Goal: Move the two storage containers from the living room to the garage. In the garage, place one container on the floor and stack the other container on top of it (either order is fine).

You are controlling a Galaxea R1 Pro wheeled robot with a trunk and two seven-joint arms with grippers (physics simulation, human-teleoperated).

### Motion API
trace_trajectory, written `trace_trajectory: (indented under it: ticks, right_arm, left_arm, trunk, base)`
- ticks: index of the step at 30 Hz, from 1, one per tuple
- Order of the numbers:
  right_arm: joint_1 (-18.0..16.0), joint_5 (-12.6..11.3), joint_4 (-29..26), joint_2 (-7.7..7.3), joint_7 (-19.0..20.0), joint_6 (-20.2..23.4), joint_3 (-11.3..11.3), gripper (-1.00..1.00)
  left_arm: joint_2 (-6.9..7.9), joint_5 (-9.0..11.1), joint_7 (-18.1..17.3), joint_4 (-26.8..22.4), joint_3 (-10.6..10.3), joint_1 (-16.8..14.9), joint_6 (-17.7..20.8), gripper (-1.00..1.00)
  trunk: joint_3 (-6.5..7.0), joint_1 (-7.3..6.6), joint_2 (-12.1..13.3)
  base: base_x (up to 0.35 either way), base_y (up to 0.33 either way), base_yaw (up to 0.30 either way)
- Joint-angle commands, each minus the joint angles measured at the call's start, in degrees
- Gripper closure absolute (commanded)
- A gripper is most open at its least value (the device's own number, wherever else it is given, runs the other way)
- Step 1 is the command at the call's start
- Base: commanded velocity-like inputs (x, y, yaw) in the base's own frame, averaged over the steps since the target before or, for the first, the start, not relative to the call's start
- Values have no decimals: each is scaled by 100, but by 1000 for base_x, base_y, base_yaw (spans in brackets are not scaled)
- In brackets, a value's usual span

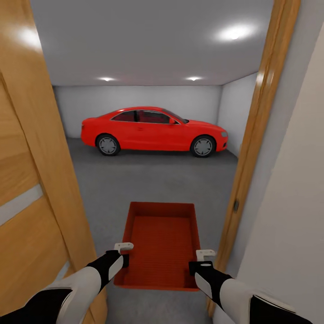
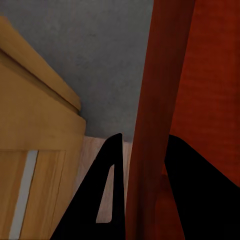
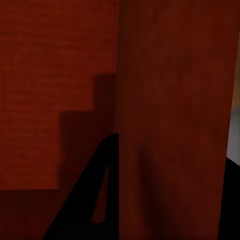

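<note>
- A wooden door point(image 1: 27, 189) stood open at the near left, and a wooden door frame point(image 1: 258, 121) ran up the right.
- Beyond lay a grey concrete floor point(image 1: 153, 180).
- A red car point(image 1: 153, 130) was parked by the far white wall point(image 1: 135, 96).
- Ceiling lights point(image 1: 234, 32) glowed overhead.

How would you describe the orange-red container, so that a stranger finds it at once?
Look through the wooden doorway into the garage, where a red car is parked. Nearer than the car, the container is held over the grey floor, a gripper on each long wall. It is the open-topped ribbed bin.
</note>
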Motion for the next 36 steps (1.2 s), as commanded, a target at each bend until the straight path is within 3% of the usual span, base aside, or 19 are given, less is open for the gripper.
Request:
trace_trajectory:
  ticks: [1,17,26,36]
  right_arm:
    - [-9,127,114,-7,-78,-36,-22,100]
    - [-9,127,114,-13,-78,-36,-21,100]
    - [-9,127,114,-13,-78,-36,-19,100]
    - [-9,127,114,-13,-78,-36,-23,100]
  left_arm:
    - [-1,79,38,12,-15,1,46,100]
    - [-1,79,38,12,-15,1,48,100]
    - [-1,79,38,12,-15,1,49,100]
    - [-1,79,38,12,-15,1,46,100]
  trunk:
    - [-9,2,-8]
    - [-9,2,-8]
    - [-9,2,-8]
    - [-9,2,-8]
  base:
    - [72,23,-6]
    - [10,7,-1]
    - [115,213,0]
    - [15,24,0]
